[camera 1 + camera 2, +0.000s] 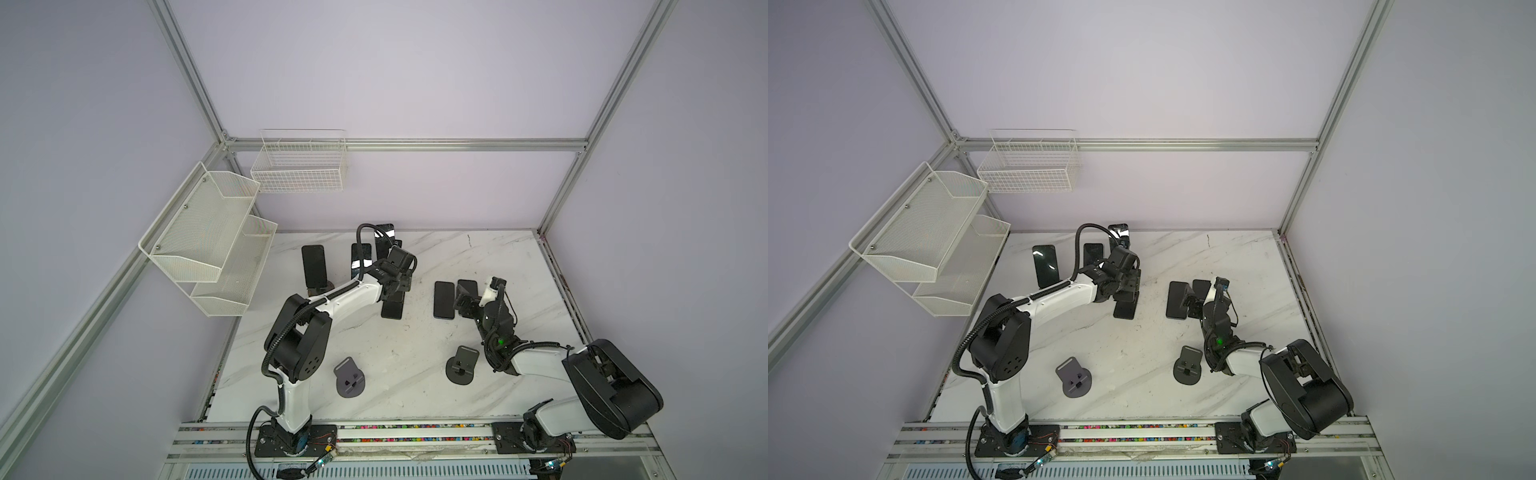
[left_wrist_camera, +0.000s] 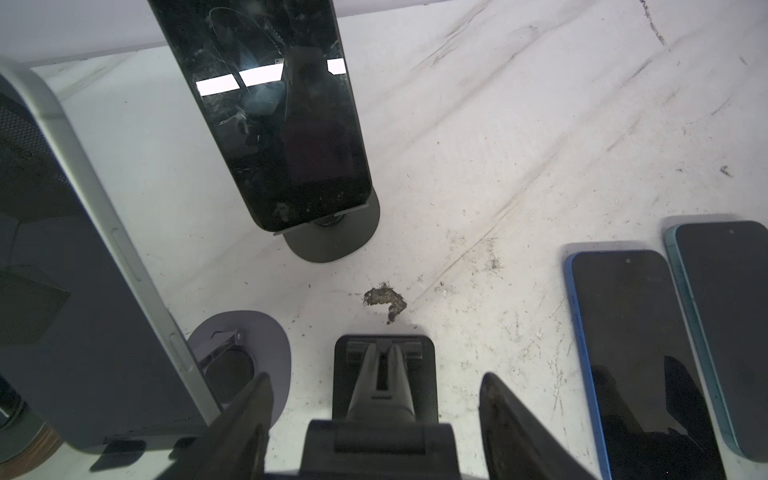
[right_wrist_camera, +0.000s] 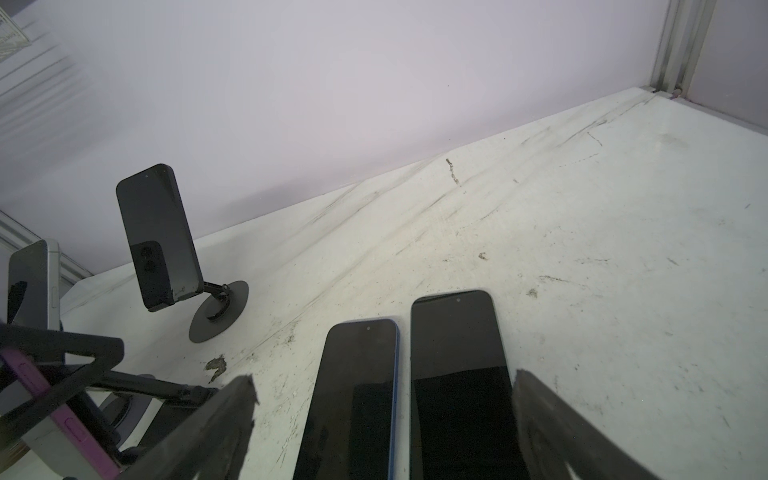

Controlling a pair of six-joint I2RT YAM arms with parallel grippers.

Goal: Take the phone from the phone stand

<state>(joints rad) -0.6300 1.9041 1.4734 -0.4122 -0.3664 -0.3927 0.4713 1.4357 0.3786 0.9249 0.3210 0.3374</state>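
A dark phone (image 1: 392,311) with a purple edge (image 3: 25,372) leans on a black folding phone stand (image 2: 426,382) near the middle of the table. My left gripper (image 1: 395,293) sits over its upper end, shut on the phone, fingers on both sides. In the left wrist view only the stand's arm and base show between the fingers (image 2: 249,415); the phone itself is hidden there. My right gripper (image 3: 382,378) hangs open over two phones lying flat, holding nothing.
Two flat phones (image 1: 444,299) (image 1: 467,286) lie side by side under the right gripper. Three more phones stand on stands behind the left gripper (image 1: 313,266) (image 1: 360,259) (image 1: 384,235). Empty stands (image 1: 349,378) (image 1: 461,365) sit near the front. White baskets (image 1: 208,237) (image 1: 299,166) hang on the left and back walls.
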